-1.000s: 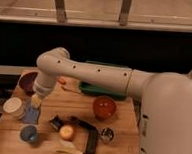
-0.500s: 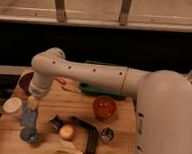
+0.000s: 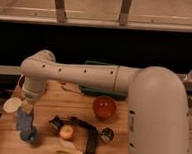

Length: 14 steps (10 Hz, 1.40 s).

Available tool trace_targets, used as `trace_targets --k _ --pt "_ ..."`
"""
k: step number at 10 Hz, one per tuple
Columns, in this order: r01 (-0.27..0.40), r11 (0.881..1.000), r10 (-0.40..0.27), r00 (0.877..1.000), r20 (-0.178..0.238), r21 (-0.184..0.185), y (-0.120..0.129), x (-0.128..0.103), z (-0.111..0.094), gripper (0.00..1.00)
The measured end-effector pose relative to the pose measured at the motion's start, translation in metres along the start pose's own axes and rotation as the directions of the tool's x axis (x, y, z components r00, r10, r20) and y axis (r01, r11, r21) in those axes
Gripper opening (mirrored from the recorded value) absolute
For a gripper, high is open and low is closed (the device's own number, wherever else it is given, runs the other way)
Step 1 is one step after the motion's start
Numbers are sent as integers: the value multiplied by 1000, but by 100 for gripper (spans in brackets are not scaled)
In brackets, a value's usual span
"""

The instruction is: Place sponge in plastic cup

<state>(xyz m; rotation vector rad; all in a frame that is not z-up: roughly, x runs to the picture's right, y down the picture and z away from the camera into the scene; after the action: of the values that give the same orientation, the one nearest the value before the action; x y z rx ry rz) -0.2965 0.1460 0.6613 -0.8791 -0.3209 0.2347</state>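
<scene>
At the left side of the desk (image 3: 47,102), next to the white cup (image 3: 11,104), the end effector (image 3: 25,110) has been moved sideways from where it was a moment ago. It is closed tight on the sponge (image 3: 23,121), which hangs just under it. The sponge has been brought right over the plastic cup (image 3: 29,135), a little to the left of it. It looks like only the drop into the cup is left to be done.

A red bowl (image 3: 104,107), an apple (image 3: 66,133), a black bar (image 3: 91,140) and a metal cup (image 3: 107,135) share the table (image 3: 62,105).
</scene>
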Motion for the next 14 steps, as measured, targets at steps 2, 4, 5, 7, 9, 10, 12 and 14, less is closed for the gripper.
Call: trace_targets --k 2,4,5,7,9,10,12,14 --pt "-6 1000 7 1000 -16 10 -4 4 11 0" --pt "-6 1000 6 1000 -28 11 -6 3 20 0" --pt "-6 1000 6 999 -34 12 -6 3 25 0" --pt "-19 1000 20 999 -42 24 -9 7 30 0" --pt "-27 999 28 999 -46 34 -9 11 34 0" --pt "-30 999 32 998 -50 42 -9 12 34 0" --pt "-39 998 42 998 -54 53 -9 15 37 0" --pt "-50 997 53 998 -44 63 -12 19 41 0"
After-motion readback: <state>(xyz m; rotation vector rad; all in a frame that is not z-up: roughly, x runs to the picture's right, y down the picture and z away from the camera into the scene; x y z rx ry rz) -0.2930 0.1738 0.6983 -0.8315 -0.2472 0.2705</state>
